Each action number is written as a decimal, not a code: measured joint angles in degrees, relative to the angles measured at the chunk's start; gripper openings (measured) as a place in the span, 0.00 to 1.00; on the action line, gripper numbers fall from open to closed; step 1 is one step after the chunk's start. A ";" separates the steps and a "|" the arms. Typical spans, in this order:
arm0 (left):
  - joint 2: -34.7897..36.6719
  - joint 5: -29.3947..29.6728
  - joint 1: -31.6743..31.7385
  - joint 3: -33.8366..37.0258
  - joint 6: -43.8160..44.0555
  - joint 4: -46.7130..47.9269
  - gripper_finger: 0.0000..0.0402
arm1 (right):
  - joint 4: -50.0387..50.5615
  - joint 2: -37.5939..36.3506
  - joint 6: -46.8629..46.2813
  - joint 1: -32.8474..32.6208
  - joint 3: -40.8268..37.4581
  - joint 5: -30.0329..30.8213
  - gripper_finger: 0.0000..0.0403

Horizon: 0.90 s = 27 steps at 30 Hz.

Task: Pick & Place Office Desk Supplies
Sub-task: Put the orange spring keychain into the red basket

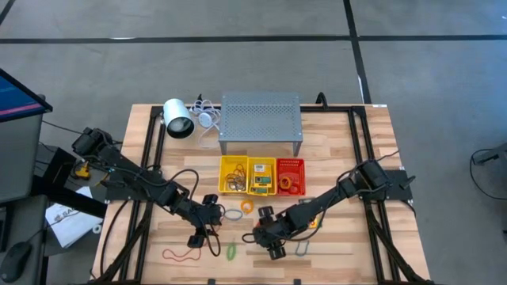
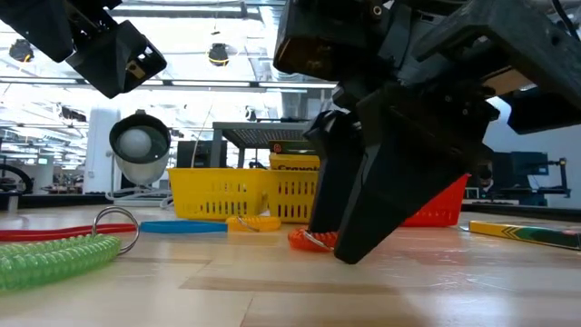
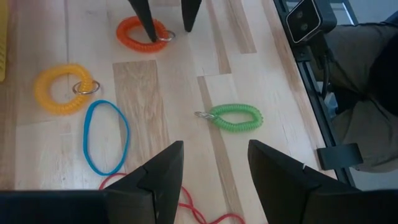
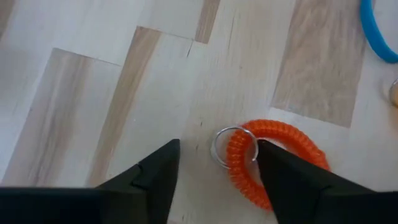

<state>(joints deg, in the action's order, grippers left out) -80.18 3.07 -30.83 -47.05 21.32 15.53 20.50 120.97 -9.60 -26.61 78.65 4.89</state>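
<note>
Right end effector (image 4: 214, 171), fingers parted and straddling the metal ring of the orange coil band (image 4: 273, 158) lying flat on the desk (image 4: 93, 74), not yet clamped; left end effector (image 3: 214, 165) hovers open, the green coil band (image 3: 236, 117) at its 12 o'clock.

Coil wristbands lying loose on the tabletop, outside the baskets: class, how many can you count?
3. Orange one under the right end effector, yellow one beside the blue band, green one nearer the table's front edge. Others may be hidden.
</note>
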 joint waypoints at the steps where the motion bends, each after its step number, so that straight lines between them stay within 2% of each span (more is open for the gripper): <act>1: 0.00 -0.01 0.00 0.00 0.00 0.00 0.44 | 0.04 0.00 0.01 0.00 0.00 -0.22 0.47; 8: 0.00 -0.02 0.00 0.00 -0.02 0.00 0.44 | 0.45 -0.48 -0.44 0.07 -0.05 -0.69 0.17; 12: 0.00 -0.02 0.00 0.00 -0.02 0.00 0.44 | 3.30 -0.59 -0.45 0.04 1.24 -1.03 0.04; 18: 0.00 0.20 0.00 0.00 -0.02 0.01 0.44 | 11.47 -0.61 -0.31 0.07 6.47 -0.93 0.05; 24: 0.00 0.33 0.00 0.00 -0.02 0.00 0.44 | 20.56 -0.72 0.83 -0.09 11.87 -0.30 0.01; 27: 0.00 0.47 0.00 0.00 -0.02 0.00 0.44 | 26.15 -0.83 1.03 -0.16 14.58 1.90 0.02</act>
<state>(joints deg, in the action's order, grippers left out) -80.18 3.54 -30.83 -47.05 21.30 15.53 46.66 120.14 -8.57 -26.77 93.24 6.79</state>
